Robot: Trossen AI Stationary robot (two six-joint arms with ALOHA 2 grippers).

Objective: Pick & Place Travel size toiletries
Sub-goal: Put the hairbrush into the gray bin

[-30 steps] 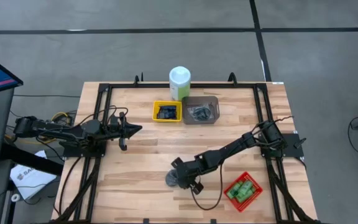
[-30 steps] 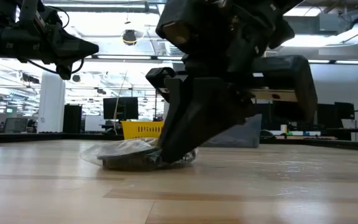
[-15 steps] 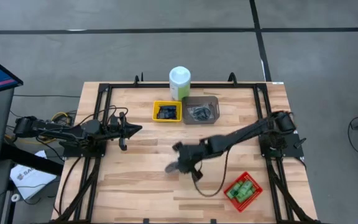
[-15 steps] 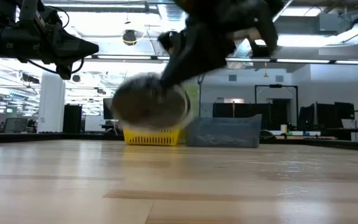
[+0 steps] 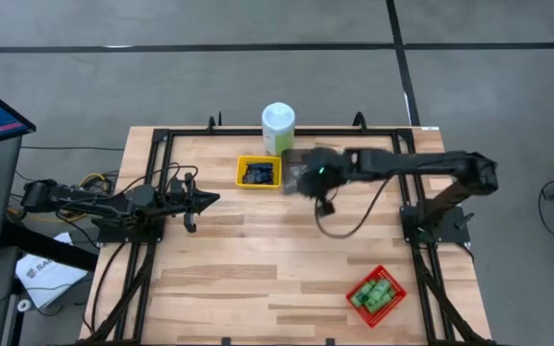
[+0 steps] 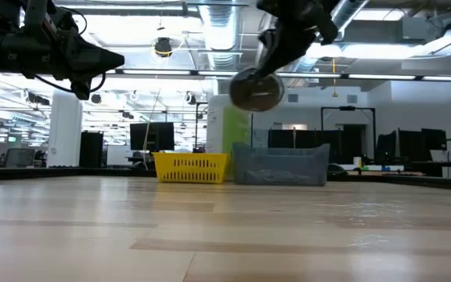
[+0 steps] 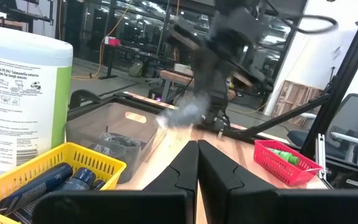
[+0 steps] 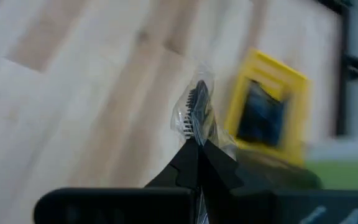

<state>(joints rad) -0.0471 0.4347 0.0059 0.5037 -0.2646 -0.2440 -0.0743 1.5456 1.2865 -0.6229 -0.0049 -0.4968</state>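
Observation:
My right gripper (image 5: 312,179) is shut on a round dark grey disc in clear wrap (image 6: 257,90) and hovers over the grey tray (image 5: 333,154), which holds dark items. In the right wrist view the disc (image 8: 195,111) shows edge-on beyond the fingertips. The yellow tray (image 5: 243,162) holds dark blue tubes (image 5: 258,174). The red tray (image 5: 393,280) near the table's near right corner holds green bottles (image 5: 375,294). My left gripper (image 5: 200,200) waits shut over the table's left part, touching nothing. My right gripper pinches the wrapped disc by its rim (image 8: 193,132) between the two fingers, which come slanting down from above. The disc hangs below the fingertips, lifted clear of the table and tilted on edge (image 6: 255,92). Whether the fingers have the disc itself or only its wrap, I cannot tell.
A tall pale green canister with a white lid (image 5: 278,125) stands at the far edge behind the yellow and grey trays. Black frame rails (image 5: 152,192) run along the table's left and right sides. Bare wood (image 5: 258,269) lies across the table's middle and near part.
My right gripper, shut on the disc on the table's near middle, has lifted it clear and carried it up and toward the far edge, until it is over the grey tray. The arm has bent from its stretched-out pose.

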